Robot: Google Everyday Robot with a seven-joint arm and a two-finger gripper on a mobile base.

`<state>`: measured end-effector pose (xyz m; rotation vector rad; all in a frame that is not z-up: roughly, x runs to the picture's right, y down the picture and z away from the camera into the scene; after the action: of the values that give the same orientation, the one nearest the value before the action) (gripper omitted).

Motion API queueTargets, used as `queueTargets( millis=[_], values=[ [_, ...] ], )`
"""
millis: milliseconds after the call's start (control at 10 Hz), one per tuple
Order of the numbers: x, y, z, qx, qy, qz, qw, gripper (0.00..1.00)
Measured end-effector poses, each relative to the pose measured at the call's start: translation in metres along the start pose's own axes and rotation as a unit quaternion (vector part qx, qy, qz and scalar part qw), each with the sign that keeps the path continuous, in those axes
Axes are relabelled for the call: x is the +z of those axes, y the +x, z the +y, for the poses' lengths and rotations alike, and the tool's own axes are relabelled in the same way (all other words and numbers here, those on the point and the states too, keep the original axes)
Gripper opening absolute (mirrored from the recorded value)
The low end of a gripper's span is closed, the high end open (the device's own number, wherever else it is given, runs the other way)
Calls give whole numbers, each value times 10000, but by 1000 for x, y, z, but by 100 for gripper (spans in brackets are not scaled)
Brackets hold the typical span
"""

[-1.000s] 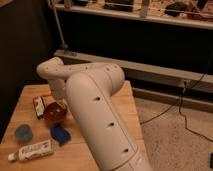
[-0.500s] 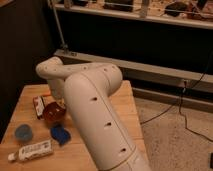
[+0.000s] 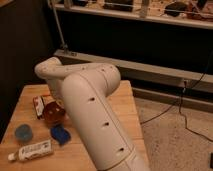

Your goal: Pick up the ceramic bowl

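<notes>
Small round glossy orange-red ceramic bowl [image 3: 52, 114] on pale wooden table [image 3: 30, 95], left-centre, right of blue round cup [image 3: 22, 133].
Upright, darker brownish rim, no long axis; lying just left of and below the bent white arm [image 3: 92, 100]. Gripper hidden behind that arm, judged directly over the bowl's far right edge; jaws slightly open and opening, any hold impossible to tell.

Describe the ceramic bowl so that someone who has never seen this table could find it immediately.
On the wooden table, look beside the big white arm, which hides the gripper. The ceramic bowl is round, glossy orange-red with a darker rim, unlike the smaller blue cup and flat dark blue object nearer the camera.
</notes>
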<state>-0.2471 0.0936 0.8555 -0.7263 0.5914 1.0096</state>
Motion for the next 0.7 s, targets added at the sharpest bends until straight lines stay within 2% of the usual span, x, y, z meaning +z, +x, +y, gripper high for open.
queueTargets(
  millis=[400, 500, 700],
  values=[
    [0, -2, 1, 22, -17, -49, 10000, 74],
    [0, -2, 1, 24, -19, -59, 10000, 78],
    [0, -2, 1, 38, -31, -101, 9999, 79]
  ],
)
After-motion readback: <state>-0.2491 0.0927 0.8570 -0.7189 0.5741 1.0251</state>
